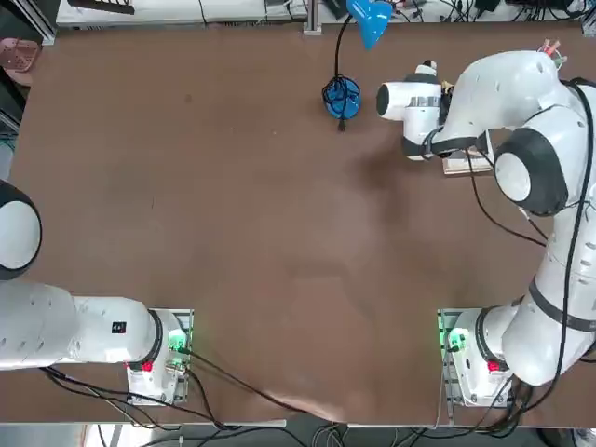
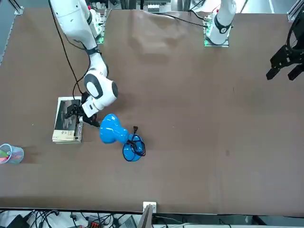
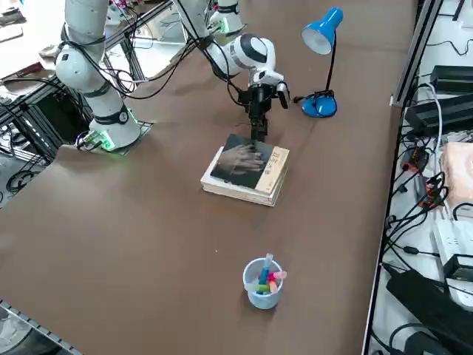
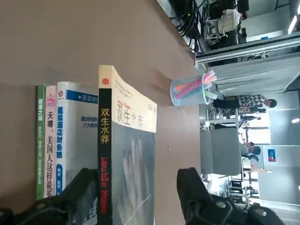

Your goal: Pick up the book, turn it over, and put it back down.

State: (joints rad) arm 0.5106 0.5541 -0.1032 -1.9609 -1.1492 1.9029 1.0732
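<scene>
I am holding my right hand (image 3: 257, 135) low at the book (image 3: 247, 164), at its edge nearest the lamp (image 3: 321, 44). The fingers (image 4: 82, 188) are standing apart, one on each side of the book's thickness, and I am gripping nothing.

The book is lying flat, picture cover up, on top of a stack (image 3: 238, 191) of other books. The stack is sitting close to the surface's (image 3: 148, 222) right edge, between the lamp and the cup (image 3: 262, 284) of pens. Whether this face is the turned one I cannot tell: open fingers at the edge suit closing on it as well as having let it go.

I am judging it a thin paperback: light, but limp, so it will likely sag and fan open if pinched at one corner. The glossy cover looks slippery, and so do the covers beneath, so the lower books may slide along with it. The spine (image 4: 105, 154) is the stiffest part. A hold there, near the middle of its length with the fingers reaching well in over the covers, should keep the pages shut and the weight balanced through a flip.
</scene>
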